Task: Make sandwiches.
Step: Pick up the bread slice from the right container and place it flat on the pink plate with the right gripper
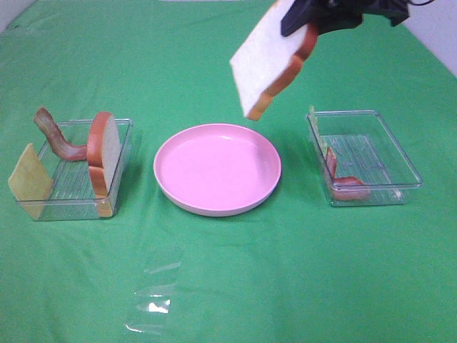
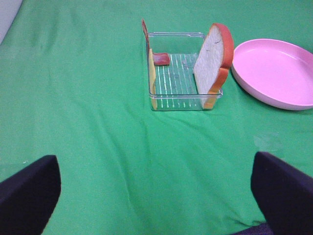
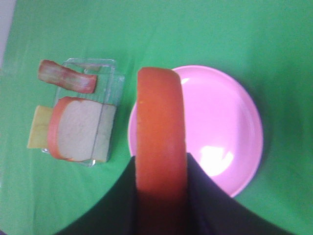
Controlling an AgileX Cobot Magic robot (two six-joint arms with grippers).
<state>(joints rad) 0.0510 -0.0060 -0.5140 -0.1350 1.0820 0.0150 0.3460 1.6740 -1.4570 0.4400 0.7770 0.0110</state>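
My right gripper (image 1: pixel 308 23) is shut on a white bread slice (image 1: pixel 271 61) with orange-brown crust, held tilted in the air above the far right rim of the pink plate (image 1: pixel 214 209). In the right wrist view the crust edge (image 3: pixel 161 142) stands between the fingers, over the plate (image 3: pixel 220 112). The left tray (image 1: pixel 71 209) holds a second bread slice (image 1: pixel 104 151) on edge, a bacon strip (image 1: pixel 53 132) and a cheese square (image 1: pixel 28 177). The right tray (image 1: pixel 371 194) holds bacon (image 1: pixel 348 184) and a lettuce edge (image 1: pixel 314 120). My left gripper (image 2: pixel 156 200) is open, high over bare cloth short of the left tray (image 2: pixel 183 105).
Green cloth covers the whole table. A clear glinting film patch (image 1: pixel 153 304) lies on the cloth near the front, left of centre. The plate sits between the two trays. The left wrist view also shows the plate's rim (image 2: pixel 266 100) beside the tray.
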